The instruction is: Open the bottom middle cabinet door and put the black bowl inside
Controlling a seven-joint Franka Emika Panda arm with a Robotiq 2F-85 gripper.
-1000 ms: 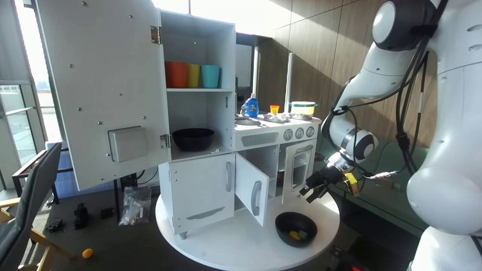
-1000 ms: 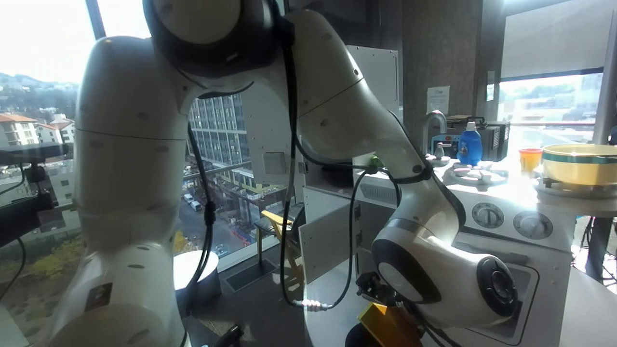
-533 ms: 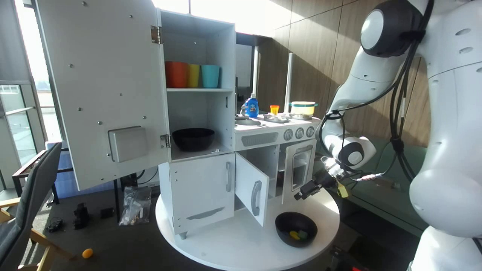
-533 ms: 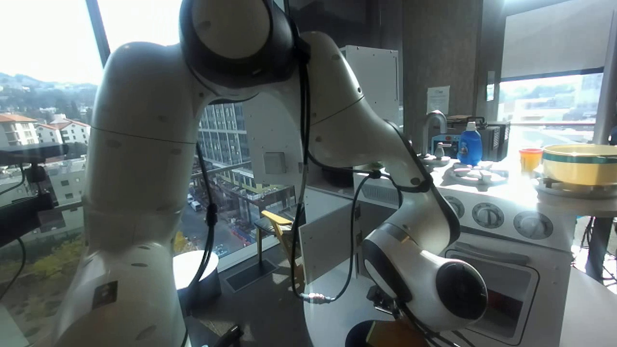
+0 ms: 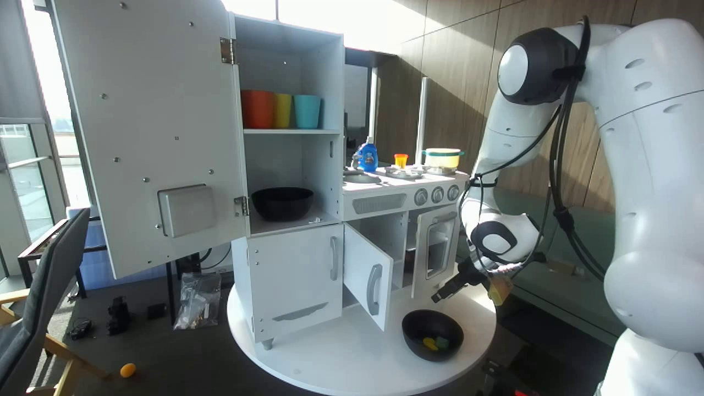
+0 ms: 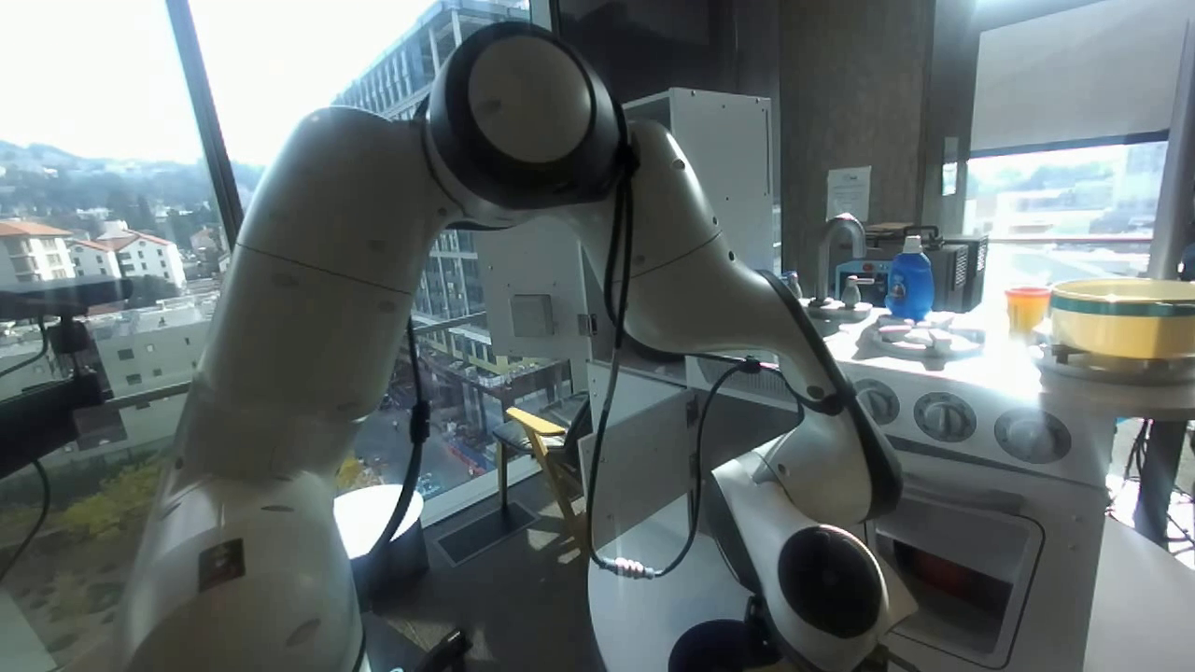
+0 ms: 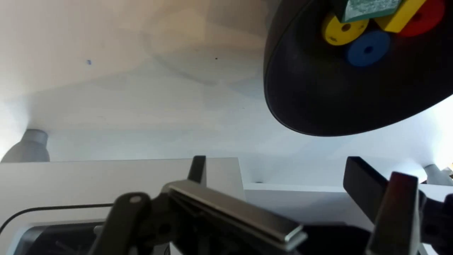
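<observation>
Black bowl (image 5: 432, 325), mouth-up on the worktop (image 5: 324, 357), near an outward-swung cabinet door (image 5: 363, 272) with vertical long axis; spread jaws.

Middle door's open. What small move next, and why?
I'd probably ease the open jaws a little toward the black bowl: in the wrist view they stand apart and short of it, and the bottom middle cabinet door already stands open in an exterior view.
</observation>
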